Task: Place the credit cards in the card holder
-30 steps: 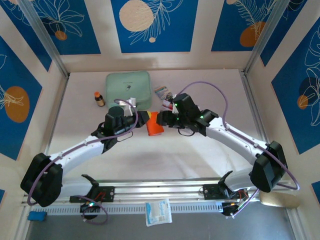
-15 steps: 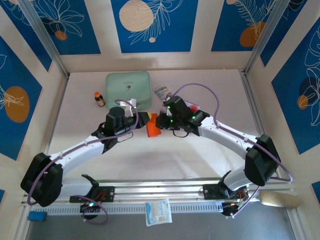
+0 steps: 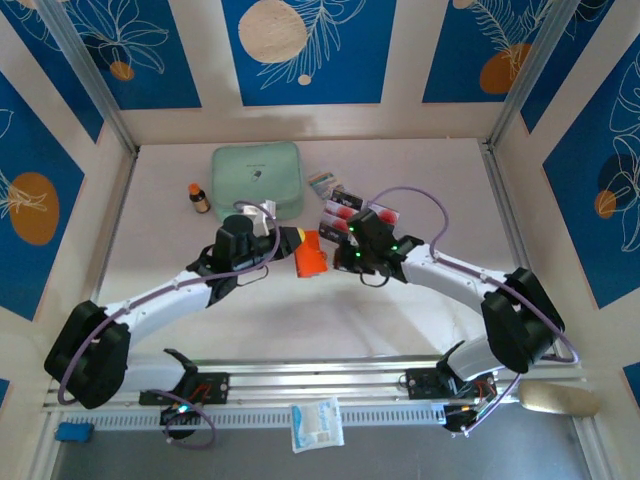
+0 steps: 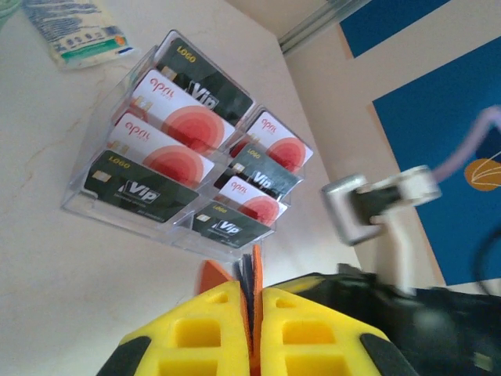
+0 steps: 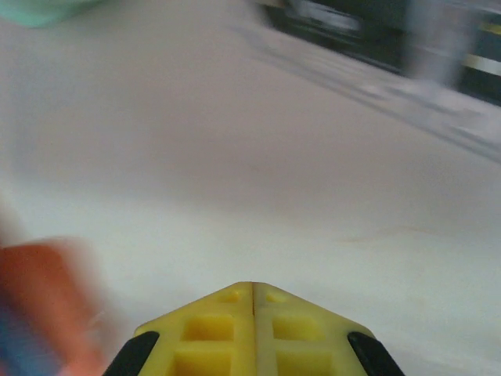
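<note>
Your left claw (image 4: 251, 288) is pressed together on the thin edge of the orange wallet (image 3: 310, 256), pinching it, so take the wallet as the fixed mark for everything else. I cannot tell whether the wallet is clear of the table (image 5: 313, 196). The cards (image 4: 182, 124) sit in a clear rack (image 4: 78, 205) just beyond the wallet on its far side and a little to its right. In the left wrist view they lie straight ahead of the wallet's pinched edge. They lean back in stepped tiers, in two columns, with their long edges running across the rack and each upper edge standing free above the card in front. Your right claw (image 5: 252, 287) is pressed together with nothing between its fingers, over the table just to the right of the wallet. In its own blurred view the wallet shows low on the left. That arm is the nearer one to the rack, and the left one is occupied. As I judge it, the coming move turns on this: the cards lie beyond and to the right of the wallet, not between the claws — you need to spread the right claw, swing it away from the wallet toward the rack, and take one card by its free upper edge.
</note>
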Motion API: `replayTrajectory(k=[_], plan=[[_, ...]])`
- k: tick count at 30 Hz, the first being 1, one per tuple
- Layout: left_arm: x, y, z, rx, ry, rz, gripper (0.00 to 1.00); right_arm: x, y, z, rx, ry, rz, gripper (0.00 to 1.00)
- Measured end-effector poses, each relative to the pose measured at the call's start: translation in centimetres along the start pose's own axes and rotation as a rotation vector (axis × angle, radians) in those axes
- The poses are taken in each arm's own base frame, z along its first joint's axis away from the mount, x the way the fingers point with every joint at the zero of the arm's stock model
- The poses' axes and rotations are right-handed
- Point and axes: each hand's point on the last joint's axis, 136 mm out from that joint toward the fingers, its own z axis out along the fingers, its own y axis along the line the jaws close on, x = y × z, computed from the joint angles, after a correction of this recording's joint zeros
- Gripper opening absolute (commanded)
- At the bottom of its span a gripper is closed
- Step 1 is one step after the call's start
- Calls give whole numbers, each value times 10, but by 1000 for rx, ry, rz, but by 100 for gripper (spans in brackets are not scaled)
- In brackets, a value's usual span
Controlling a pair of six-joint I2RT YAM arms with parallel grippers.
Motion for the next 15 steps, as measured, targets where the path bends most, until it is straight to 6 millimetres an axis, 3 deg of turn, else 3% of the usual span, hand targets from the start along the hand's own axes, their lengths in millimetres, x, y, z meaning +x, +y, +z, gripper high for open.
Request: replayTrajectory(k=[3,5,7,9,11,13,15], plan=[[-3,-4,-1,14,-12,1,0,8,-35,2,80,29,52,0],[-5,-6,-1,23,-20,-3,0,10,-38,-4,80,33,59,0],[-5,-7,-1,25,-21,-7,0,7,-30,-16,43,17,57,10],[-6,-7,-1,27,-23,-12,0,0,-17,-35,-25,-19,56,40],[-8,-10,-1,37,-32,-15,0,-6,-3,-54,-99,-54,52,58],[-10,-12,-1,48,-40,-25,0,-12,12,-71,-179,-87,45,66],[-14,-17,-2,68,-55,-43,0,-17,26,-84,-248,-106,38,67]])
